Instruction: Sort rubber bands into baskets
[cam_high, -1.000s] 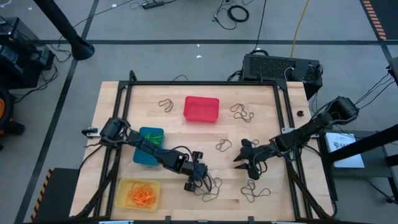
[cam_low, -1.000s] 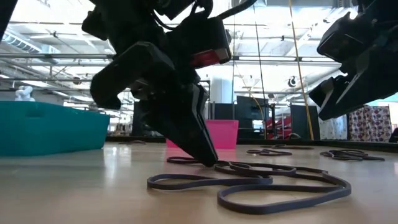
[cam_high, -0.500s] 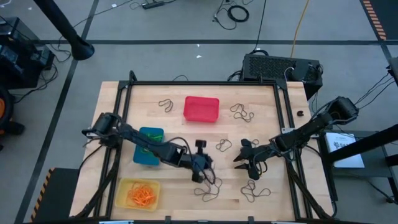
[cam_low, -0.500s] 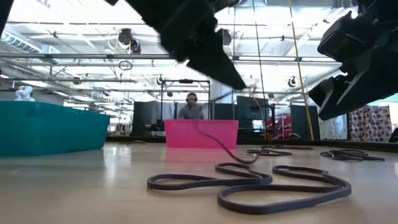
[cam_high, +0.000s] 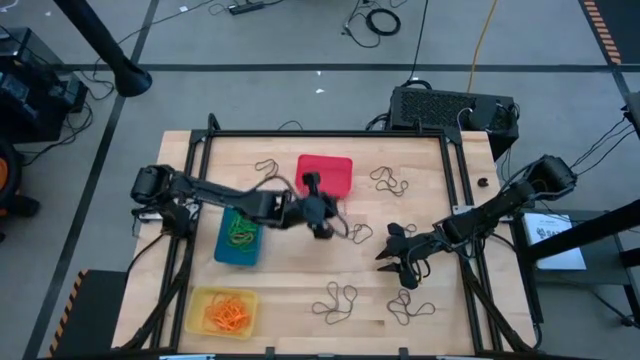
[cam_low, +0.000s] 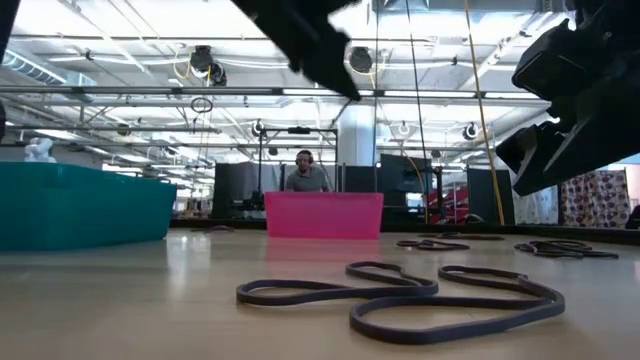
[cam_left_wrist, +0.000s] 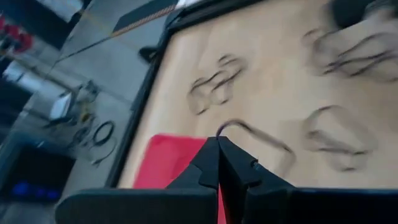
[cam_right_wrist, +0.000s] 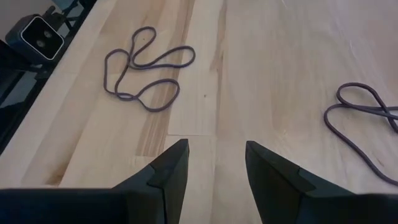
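— Wooden tabletop (cam_high: 300, 270) is seen from above, with three baskets at its left and far side. What has been changed in the last second?

— The left gripper (cam_high: 322, 222) has been lifted from the near middle of the table and carried to just beside the red basket (cam_high: 324, 172). Its jaws have been closed on a dark rubber band (cam_left_wrist: 252, 132), whose loop is seen past the fingertips. A drop into that basket is judged to be next.

— And the other arm?

— The right gripper (cam_right_wrist: 214, 163) is held over bare wood at the right with jaws apart and nothing between them. Dark bands (cam_right_wrist: 146, 73) are left lying nearby.

— What cannot be made out?

— In the level view only a blurred part of the left arm is caught at the top. The blue basket (cam_high: 240, 236) is partly covered by that arm. Orange bands (cam_high: 230, 314) in the yellow basket (cam_high: 198, 305) cannot be counted.
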